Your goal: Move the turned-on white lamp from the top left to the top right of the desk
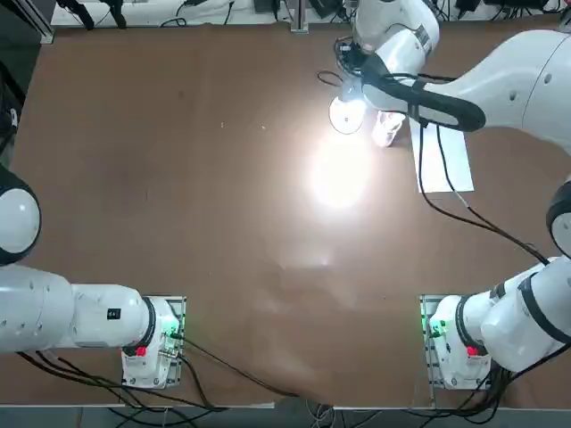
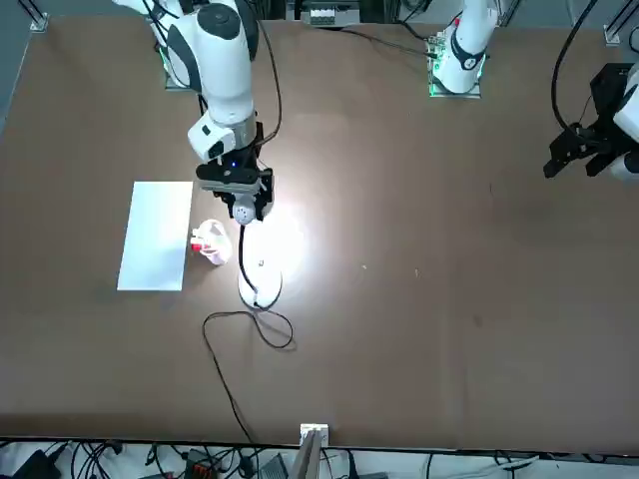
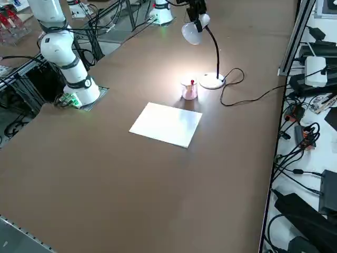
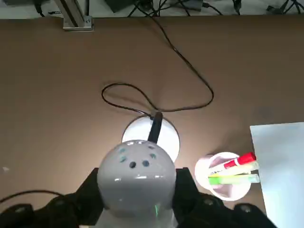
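1. Right end effector [image 2: 238, 212] is clamped on the head of the lamp [image 2: 243, 213], one finger [image 4: 88, 190] on each side of the white housing. That fits a carry by the head; the disc base and thin neck offer a poorer hold.
2. Lamp base [image 3: 211, 80] sits flat on the bench [image 1: 178, 223], with the black neck arching up to the gripped head. It looks not lifted yet, so I'd judge this the grasp step, with the move itself not begun.
3. Lamp is lit: a bright patch on the bench just beside the base, on the side away from the cup.
4. Taking the lamp base as landmark: clear cup [image 2: 212, 242] holding red and yellow-green markers is just beside it, apart from it. White paper sheet [image 2: 158, 235] lies beyond the cup, on the same side.
5. Black cord [image 2: 240, 344] leaves the base and loops on the bench behind it, then runs off toward the edge by the room's cable clutter. Likely risk: the cord drags or snags, and the cup is close enough to get clipped if the base swings that way.
6. Bench is plain matte brown, mostly bare on the lamp's other side.
7. Around it: cables, adapters and aluminium framing along the edges.
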Motion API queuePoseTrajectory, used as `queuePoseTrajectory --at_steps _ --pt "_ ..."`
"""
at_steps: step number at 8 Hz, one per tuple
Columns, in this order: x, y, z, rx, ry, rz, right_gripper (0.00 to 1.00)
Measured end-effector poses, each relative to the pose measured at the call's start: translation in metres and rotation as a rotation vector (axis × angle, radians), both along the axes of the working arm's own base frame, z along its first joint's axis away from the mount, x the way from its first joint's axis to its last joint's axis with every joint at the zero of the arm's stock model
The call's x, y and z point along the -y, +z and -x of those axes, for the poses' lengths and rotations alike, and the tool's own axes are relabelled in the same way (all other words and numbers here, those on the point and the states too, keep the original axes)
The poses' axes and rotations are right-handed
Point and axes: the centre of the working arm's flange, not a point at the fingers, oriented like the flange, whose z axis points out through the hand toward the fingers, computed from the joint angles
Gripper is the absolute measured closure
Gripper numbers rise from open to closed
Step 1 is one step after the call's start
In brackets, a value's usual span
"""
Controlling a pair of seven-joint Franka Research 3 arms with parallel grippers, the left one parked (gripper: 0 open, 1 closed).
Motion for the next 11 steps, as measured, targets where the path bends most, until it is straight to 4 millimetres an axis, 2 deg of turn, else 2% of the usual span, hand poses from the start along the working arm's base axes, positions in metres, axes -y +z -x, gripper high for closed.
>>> queuePoseTrajectory --at_steps 1,2,3,5,6,7,9,10,11 --pt "0.009 0.013 -0.010 0.009 -0.032 -0.002 0.28" --pt "0.026 0.036 -0.025 0.018 -0.088 -0.003 0.28" --pt "0.052 0.068 -0.045 0.032 -0.166 -0.022 0.28" --pt "0.130 0.125 -0.086 0.099 -0.320 -0.084 0.28" --pt "0.175 0.143 -0.102 0.130 -0.397 -0.099 0.28" --pt "0.220 0.149 -0.113 0.143 -0.477 -0.101 0.28" --pt "0.333 0.141 -0.130 0.138 -0.659 -0.082 0.28" --pt "0.385 0.127 -0.135 0.127 -0.732 -0.046 0.28" --pt "0.421 0.107 -0.141 0.117 -0.769 0.025 0.28"
